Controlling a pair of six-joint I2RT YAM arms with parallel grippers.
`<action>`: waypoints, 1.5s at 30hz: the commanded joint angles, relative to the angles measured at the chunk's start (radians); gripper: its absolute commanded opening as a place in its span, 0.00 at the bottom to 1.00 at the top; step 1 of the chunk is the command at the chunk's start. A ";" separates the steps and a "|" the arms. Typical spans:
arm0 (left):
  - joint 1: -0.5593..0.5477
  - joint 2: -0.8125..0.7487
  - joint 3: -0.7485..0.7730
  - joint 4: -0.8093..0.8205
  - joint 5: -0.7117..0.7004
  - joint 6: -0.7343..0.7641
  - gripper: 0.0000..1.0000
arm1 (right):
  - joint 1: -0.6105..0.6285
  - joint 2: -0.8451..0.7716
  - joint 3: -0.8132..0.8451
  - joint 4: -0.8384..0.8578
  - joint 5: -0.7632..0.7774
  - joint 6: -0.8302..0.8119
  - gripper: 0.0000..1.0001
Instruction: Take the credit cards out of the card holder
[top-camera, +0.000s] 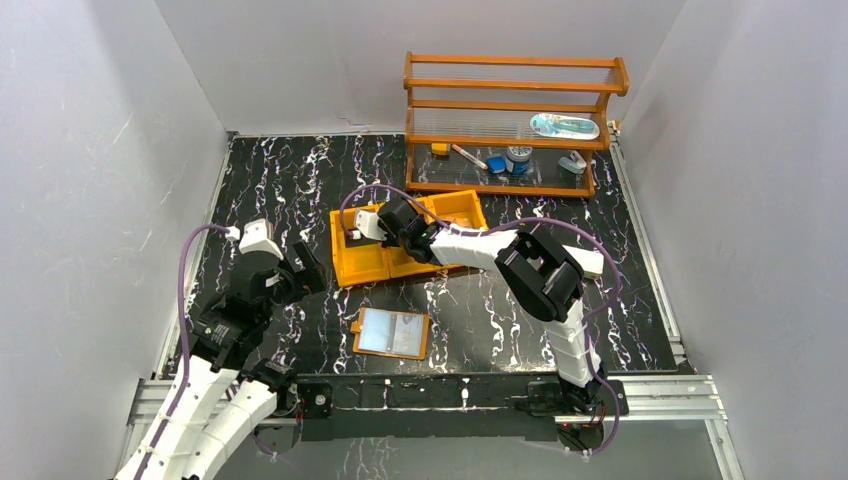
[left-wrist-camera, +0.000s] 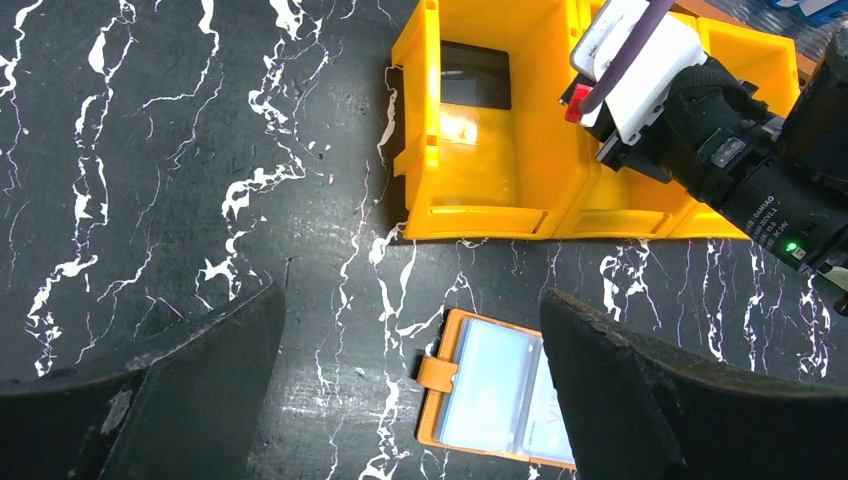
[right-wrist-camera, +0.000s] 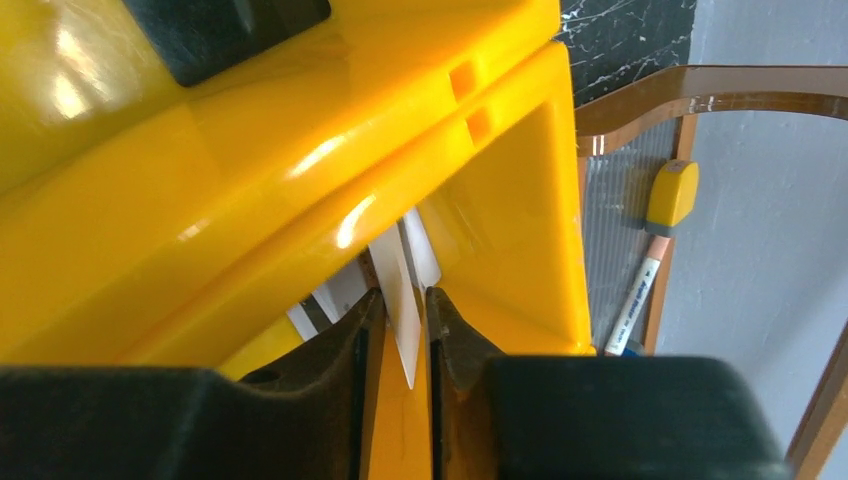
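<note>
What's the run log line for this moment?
left gripper: open, empty | right gripper: jaws parted around white card at orange tray | card holder: open on table

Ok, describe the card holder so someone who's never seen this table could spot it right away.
Find the orange plastic tray in the middle of the black marbled table. Between the tray and the table's near edge, the card holder lies flat and open. It is the only small folding thing there: orange-tan edge, a tab on one side, pale blue shiny pockets facing up.
</note>
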 joint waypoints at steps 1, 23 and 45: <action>0.007 0.009 -0.010 0.017 0.006 0.014 0.98 | -0.007 -0.002 -0.003 0.027 0.014 0.009 0.35; 0.014 0.033 -0.012 0.026 0.038 0.026 0.98 | -0.023 -0.056 -0.001 -0.026 -0.032 0.159 0.50; 0.016 0.056 -0.011 0.032 0.073 0.035 0.98 | -0.031 -0.433 -0.163 0.034 -0.058 0.775 0.60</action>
